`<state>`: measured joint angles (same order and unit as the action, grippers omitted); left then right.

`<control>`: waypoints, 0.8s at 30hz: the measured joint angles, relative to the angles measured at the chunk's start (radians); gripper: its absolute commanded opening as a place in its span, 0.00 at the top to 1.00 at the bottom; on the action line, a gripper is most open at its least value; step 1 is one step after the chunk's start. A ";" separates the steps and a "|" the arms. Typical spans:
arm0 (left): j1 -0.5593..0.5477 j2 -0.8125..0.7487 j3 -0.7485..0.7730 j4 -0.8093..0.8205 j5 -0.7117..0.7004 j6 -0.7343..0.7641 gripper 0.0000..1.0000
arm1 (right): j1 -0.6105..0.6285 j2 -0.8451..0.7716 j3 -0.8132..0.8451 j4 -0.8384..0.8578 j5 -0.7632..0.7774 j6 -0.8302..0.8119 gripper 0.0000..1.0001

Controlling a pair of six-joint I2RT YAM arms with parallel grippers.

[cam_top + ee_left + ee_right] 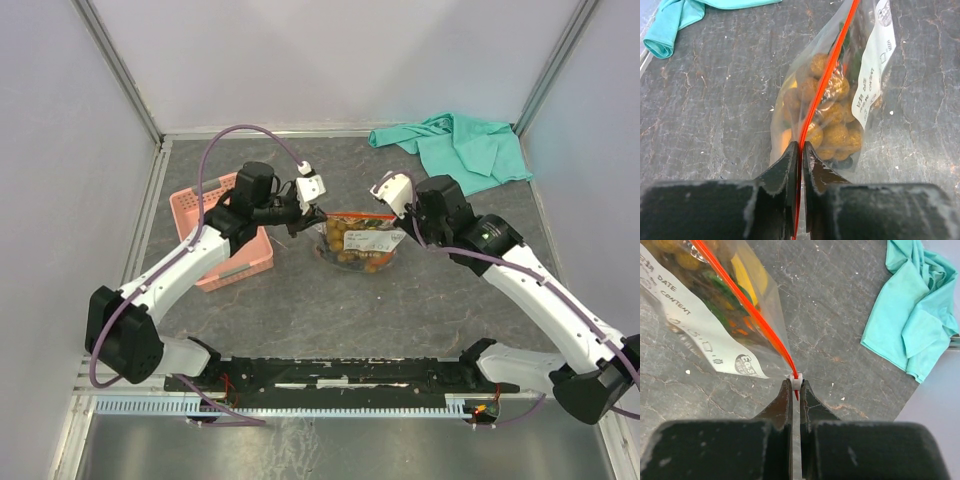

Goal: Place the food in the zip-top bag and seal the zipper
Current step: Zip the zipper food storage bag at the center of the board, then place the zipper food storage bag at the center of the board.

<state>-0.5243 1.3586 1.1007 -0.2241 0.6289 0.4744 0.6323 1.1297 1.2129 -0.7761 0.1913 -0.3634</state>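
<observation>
The grey table (400,310) has bare room toward 6 o'clock of the bag. A teal cloth (465,145) is bunched at the table's 1 o'clock corner, and a pink basket (245,262) sits at the bag's 9 o'clock. Mid-table, the zip-top bag (360,240) holds the food (832,130), its zipper (825,80) stretched taut along the mouth edge. The left gripper (801,147) pinches the strip's left end, jaws nearly closed; the right gripper (796,385) clamps the right end likewise.

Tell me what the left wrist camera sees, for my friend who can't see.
The left gripper pinches the thin orange-red zipper strip of a clear plastic bag stuffed with round brown berries, over a dark grey table.
</observation>
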 measured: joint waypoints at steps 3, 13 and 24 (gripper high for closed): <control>0.003 -0.002 -0.030 0.031 0.002 -0.009 0.65 | -0.002 0.015 -0.019 0.018 -0.022 0.011 0.84; 0.003 -0.201 -0.156 0.056 -0.087 -0.158 0.41 | -0.002 -0.121 -0.096 0.039 -0.128 0.095 0.34; 0.003 -0.556 -0.236 0.013 -0.509 -0.525 0.06 | -0.002 -0.335 -0.188 0.097 0.067 0.228 0.01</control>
<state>-0.5213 0.8028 0.8650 -0.2108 0.1204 -0.0502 0.6300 0.7952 1.0252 -0.6792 0.2581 -0.1352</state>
